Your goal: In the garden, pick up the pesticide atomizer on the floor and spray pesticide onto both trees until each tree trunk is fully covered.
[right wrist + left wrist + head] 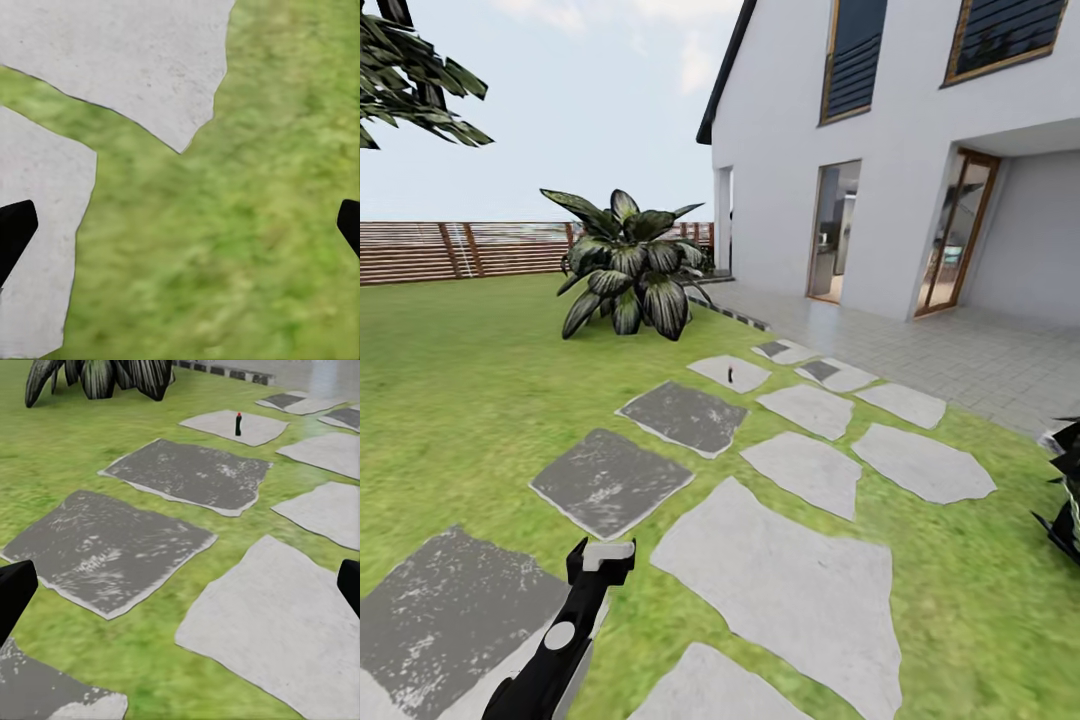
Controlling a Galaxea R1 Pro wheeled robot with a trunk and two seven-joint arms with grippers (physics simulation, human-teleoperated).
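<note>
**Two grippers spread wide, atomizer standing far up the stone path**

Head view: the left arm reaches in from the lower edge, its left gripper (603, 556) held over grass between a dark stepping stone (610, 481) and a large pale slab (785, 580). Farther along the path, the pesticide atomizer (730, 376) stands upright on a pale stone (729, 373), well apart from the gripper. A broad-leaved plant (625, 265) grows on the lawn (450, 370) beyond it, with the slatted wooden fence (460, 250) behind and the white house (880, 150) to the right.

Left wrist view: the gripper's fingertips (15, 592) sit at opposite edges of the picture, jaws wide apart with nothing between them. The atomizer (238, 424), dark with a red top, stands far ahead on its pale stone (232, 427), past two dark stones (187, 472).

Right wrist view: the right gripper (180, 225) points down at grass (225, 247) beside pale paving (112, 60), its dark fingertips (15, 229) spread wide and holding nothing.
</note>
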